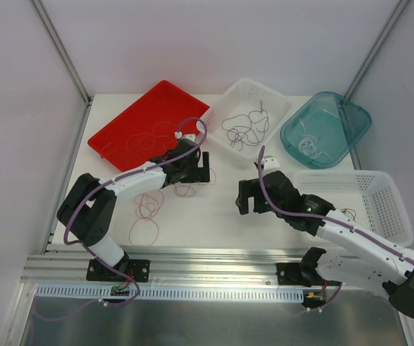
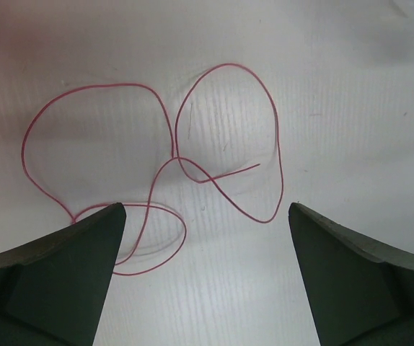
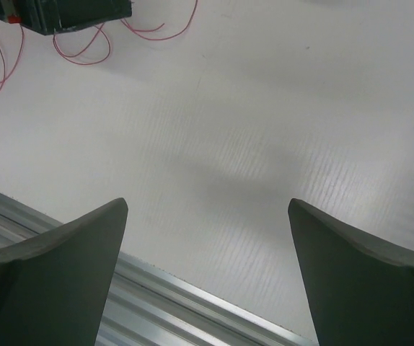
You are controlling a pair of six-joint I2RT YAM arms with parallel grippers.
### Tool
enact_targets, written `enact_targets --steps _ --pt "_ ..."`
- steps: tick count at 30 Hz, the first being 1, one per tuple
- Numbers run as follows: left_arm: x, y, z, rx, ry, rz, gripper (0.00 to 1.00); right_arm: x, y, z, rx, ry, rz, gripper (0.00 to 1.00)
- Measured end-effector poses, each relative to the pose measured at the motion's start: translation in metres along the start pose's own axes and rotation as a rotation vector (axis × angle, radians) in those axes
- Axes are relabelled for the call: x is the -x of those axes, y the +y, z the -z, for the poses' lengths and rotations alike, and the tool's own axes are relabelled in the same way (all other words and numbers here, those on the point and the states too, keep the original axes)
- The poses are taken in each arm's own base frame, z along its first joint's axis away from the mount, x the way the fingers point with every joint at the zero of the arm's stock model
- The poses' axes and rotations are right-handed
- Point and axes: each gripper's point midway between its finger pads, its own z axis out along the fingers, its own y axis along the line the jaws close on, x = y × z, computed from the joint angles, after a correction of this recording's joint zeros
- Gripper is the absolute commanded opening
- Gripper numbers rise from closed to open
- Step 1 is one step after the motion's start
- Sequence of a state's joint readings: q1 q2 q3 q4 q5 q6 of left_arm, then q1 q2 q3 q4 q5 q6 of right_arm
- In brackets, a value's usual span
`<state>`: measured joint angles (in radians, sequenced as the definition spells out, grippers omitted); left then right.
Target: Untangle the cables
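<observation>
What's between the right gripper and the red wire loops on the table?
Nothing but bare white table between the right gripper and the red wire loops; the right wrist view shows it.

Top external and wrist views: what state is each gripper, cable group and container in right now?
left gripper, open, holding nothing, above a red cable.
right gripper, open, holding nothing, over bare table.
red cable, loose on the table, crossing itself.
red tray, holds red cable loops.
middle basket, holds tangled black cables.
teal bin, holds a whitish cable.
right basket, holds one small dark cable.
</observation>
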<state>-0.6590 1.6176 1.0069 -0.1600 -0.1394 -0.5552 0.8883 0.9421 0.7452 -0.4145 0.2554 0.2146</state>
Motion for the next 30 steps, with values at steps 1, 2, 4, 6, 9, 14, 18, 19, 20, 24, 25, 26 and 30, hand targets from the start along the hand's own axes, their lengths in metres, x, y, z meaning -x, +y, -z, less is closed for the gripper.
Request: enact_targets --steps 1,2,4,6,9,14,18,19,20,24,25,26,30 --pt "0.002 -0.002 0.000 -0.004 -0.008 0.008 0.97 0.000 -0.001 0.002 0.000 -0.006 0.000 0.99" --pt "0.005 -0.003 0.000 -0.005 -0.014 0.015 0.97 0.000 -0.002 0.005 0.000 -0.012 0.001 0.99" --pt "0.011 -0.006 -0.002 -0.004 -0.025 0.027 0.94 0.001 -0.004 0.007 -0.001 -0.025 0.003 0.99" --pt "0.018 -0.008 -0.008 0.006 -0.043 0.038 0.91 0.000 -0.007 0.009 -0.004 -0.029 0.004 0.99" --pt "0.019 -0.006 -0.022 0.037 -0.044 0.043 0.87 -0.003 -0.009 0.010 -0.007 -0.024 0.007 0.99" --pt "0.006 0.003 -0.044 0.092 -0.005 0.048 0.73 -0.012 -0.014 0.013 -0.011 -0.017 0.008 0.99" --pt "-0.002 0.007 -0.052 0.112 0.018 0.057 0.51 -0.017 -0.018 0.016 -0.013 -0.016 0.009 0.99" --pt "-0.003 0.007 -0.053 0.113 0.019 0.059 0.45 -0.017 -0.019 0.017 -0.013 -0.018 0.008 0.99" --pt "-0.003 0.007 -0.054 0.113 0.020 0.062 0.37 -0.018 -0.020 0.017 -0.013 -0.020 0.007 0.99" --pt "-0.004 0.006 -0.054 0.110 0.025 0.074 0.00 -0.019 -0.022 0.020 -0.017 -0.023 0.007 0.99" --pt "-0.004 0.006 -0.054 0.109 0.024 0.074 0.00 -0.019 -0.023 0.021 -0.017 -0.026 0.006 0.99" --pt "-0.004 0.006 -0.054 0.108 0.025 0.068 0.00 -0.019 -0.023 0.022 -0.018 -0.030 0.005 0.99" --pt "0.001 0.003 -0.042 0.092 0.009 0.057 0.00 -0.017 -0.028 0.027 -0.035 -0.045 0.003 1.00"
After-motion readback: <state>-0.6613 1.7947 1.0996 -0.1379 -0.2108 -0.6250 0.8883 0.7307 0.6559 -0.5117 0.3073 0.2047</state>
